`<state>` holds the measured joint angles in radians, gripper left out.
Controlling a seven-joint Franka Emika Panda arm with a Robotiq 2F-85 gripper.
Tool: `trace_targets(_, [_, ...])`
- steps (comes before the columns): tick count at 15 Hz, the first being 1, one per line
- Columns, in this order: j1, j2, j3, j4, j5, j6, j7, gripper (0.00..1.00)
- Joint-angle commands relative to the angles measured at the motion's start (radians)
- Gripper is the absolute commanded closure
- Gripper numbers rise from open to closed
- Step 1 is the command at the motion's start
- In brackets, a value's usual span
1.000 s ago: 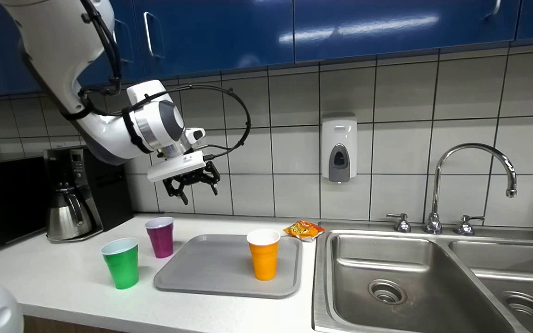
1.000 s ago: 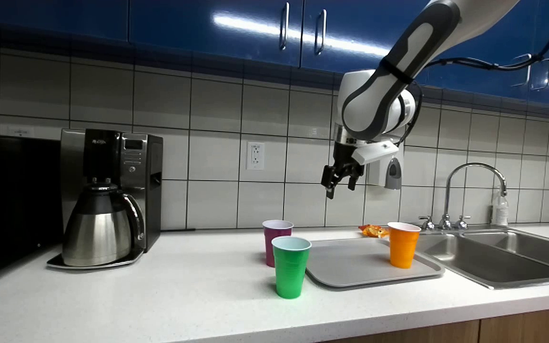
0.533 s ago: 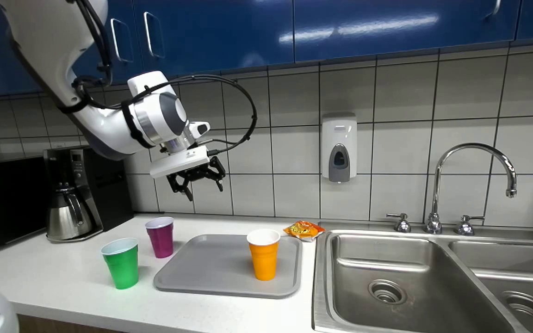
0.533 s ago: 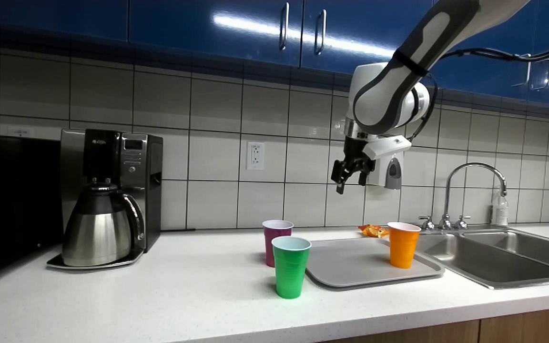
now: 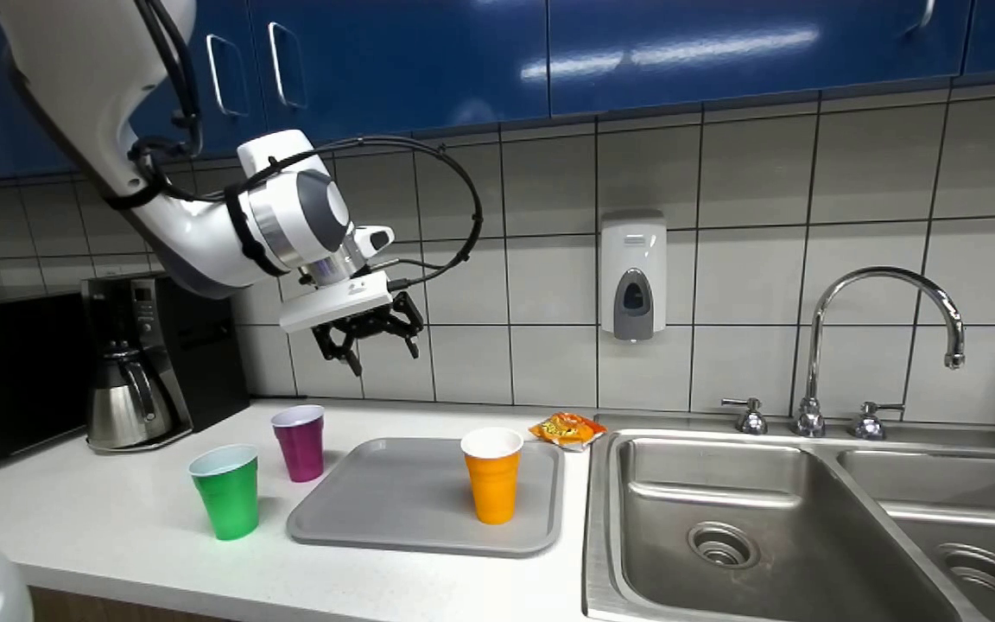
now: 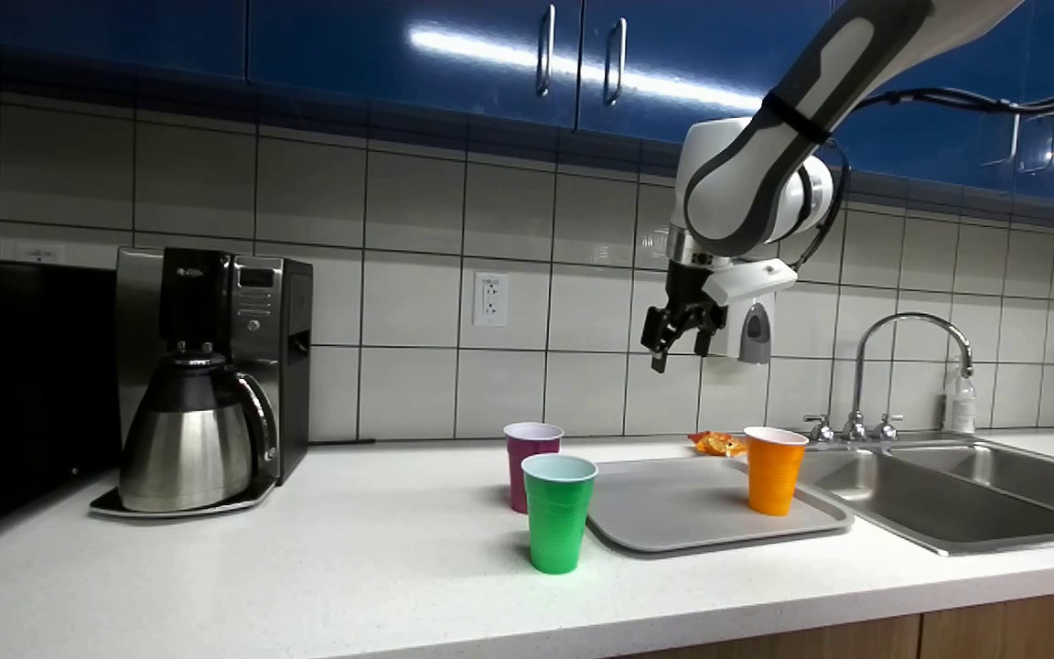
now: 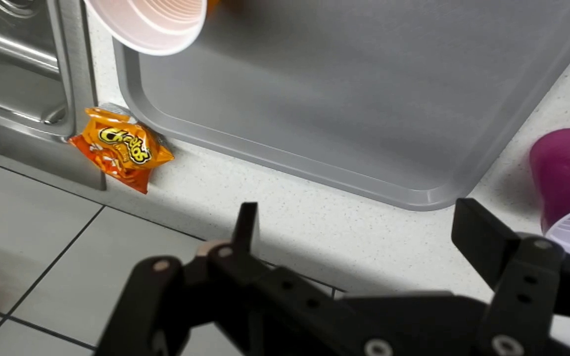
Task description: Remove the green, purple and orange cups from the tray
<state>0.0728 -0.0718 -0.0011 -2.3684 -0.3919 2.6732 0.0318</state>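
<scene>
- Orange plastic cup (image 5: 494, 485), one, is standing on one grey rectangular tray (image 5: 381, 501).
- One green plastic cup (image 5: 231, 501) and one purple plastic cup (image 5: 301, 452) are standing beside it.
- I'm hovering one black two-fingered gripper (image 7: 356, 217), spread wide.
- I'm reading "Cheetos" on one glossy orange bag (image 7: 120, 147).

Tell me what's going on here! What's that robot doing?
A robot arm has the job of clearing a gray tray. Right now its hand hangs open in the air, holding nothing. The green cup and the purple cup stand upright on the counter beside the tray. The orange cup stands on the tray, so that one is left to remove. A Cheetos bag lies by the sink.
</scene>
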Motion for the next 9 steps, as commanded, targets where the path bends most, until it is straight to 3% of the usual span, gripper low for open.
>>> trace_targets(1, [-0.02, -0.001, 0.02, 0.0, 0.006, -0.001, -0.005, 0.0])
trace_targets(9, [-0.022, -0.002, 0.013, -0.002, 0.027, 0.0, -0.034, 0.0])
